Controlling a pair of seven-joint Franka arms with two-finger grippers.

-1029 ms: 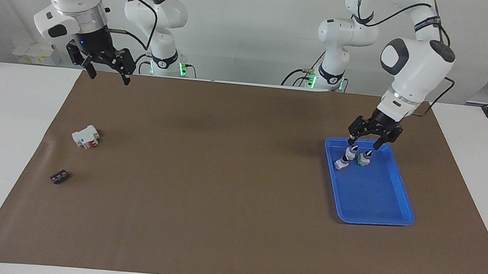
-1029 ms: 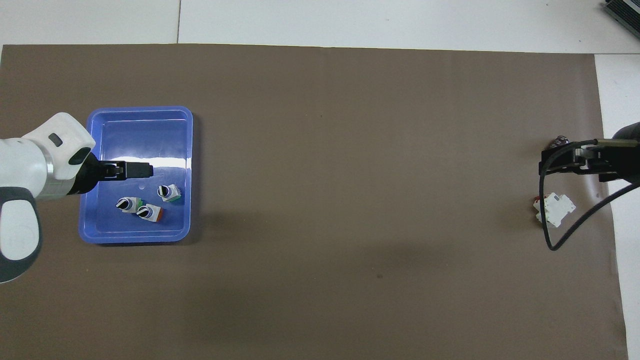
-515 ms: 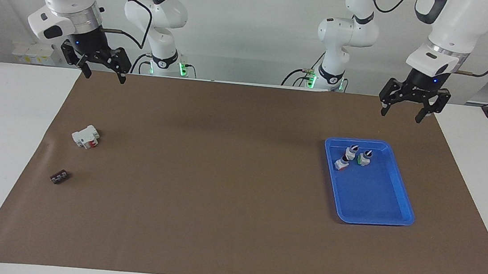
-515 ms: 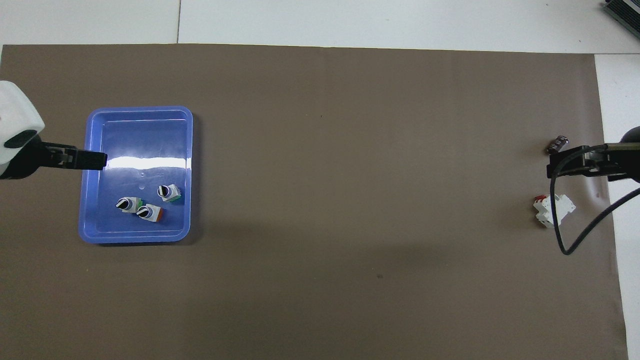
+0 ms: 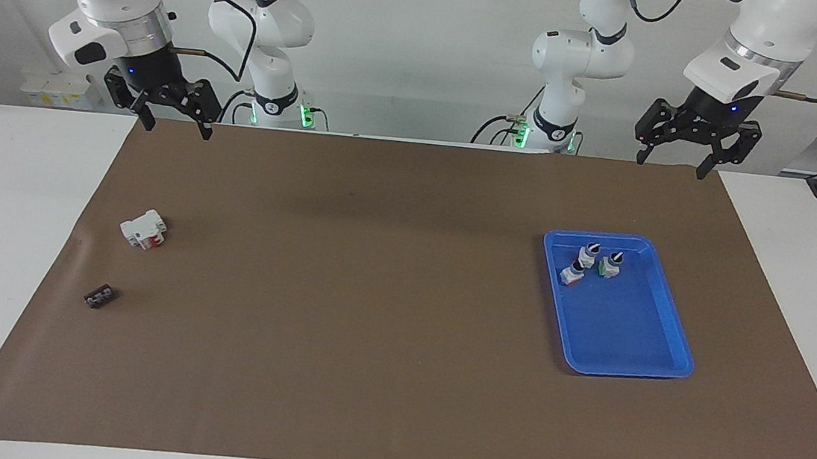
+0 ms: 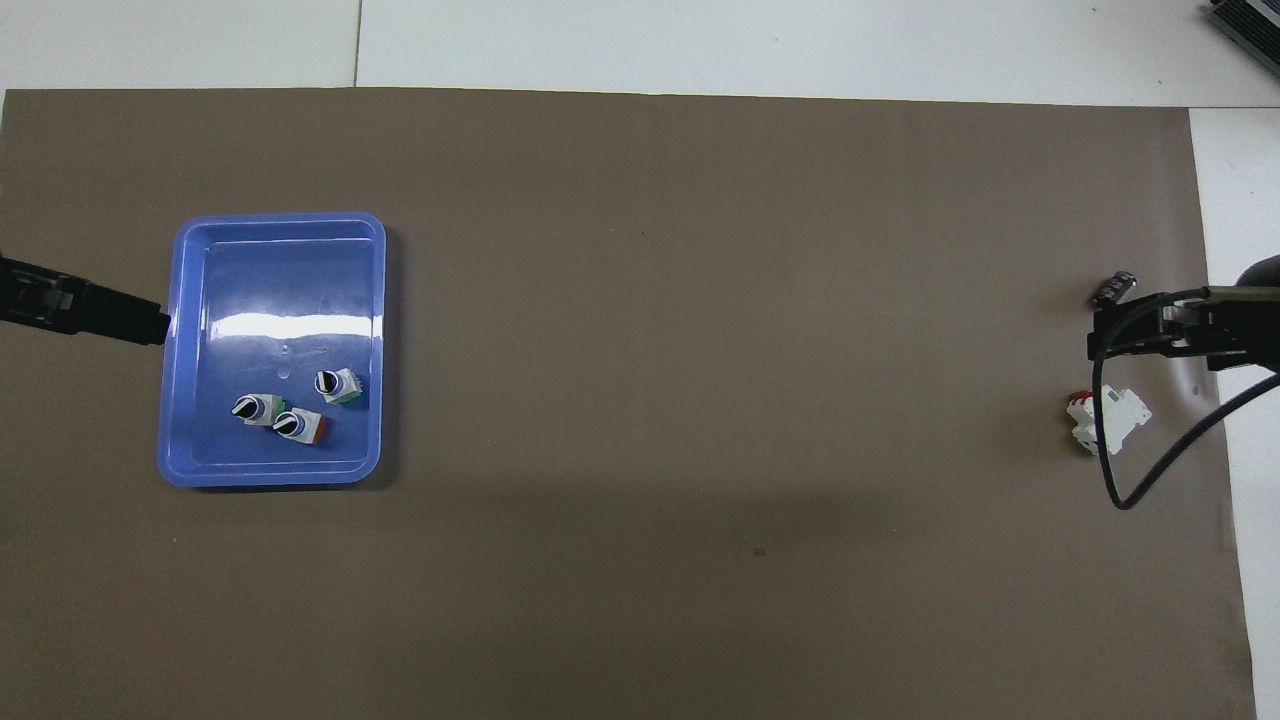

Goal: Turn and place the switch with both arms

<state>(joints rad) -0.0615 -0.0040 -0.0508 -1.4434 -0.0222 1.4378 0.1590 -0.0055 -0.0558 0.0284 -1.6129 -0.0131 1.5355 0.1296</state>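
Three knob switches lie close together in the blue tray [image 5: 627, 370], at its end nearer the robots. A switch [image 5: 607, 265] with a green end and a black-and-white knob is the one closest to the left arm's end; it also shows in the overhead view [image 6: 258, 409]. A second green-ended switch [image 6: 340, 385] and a red-ended switch [image 6: 300, 426] lie beside it. My left gripper [image 5: 670, 167] is open and empty, raised high above the tray. My right gripper [image 5: 177, 130] is open and empty, raised over the mat near the white block and the small dark part.
A white block with a red part [image 5: 144, 228] and a small dark part [image 5: 100, 296] lie on the brown mat [image 5: 372, 293] toward the right arm's end. In the overhead view the right arm's cable [image 6: 1120, 480] loops over that block [image 6: 1112, 420].
My left gripper rose from just over the switches in the tray and stayed above the tray, empty. The switches stayed put. My right gripper barely moved.
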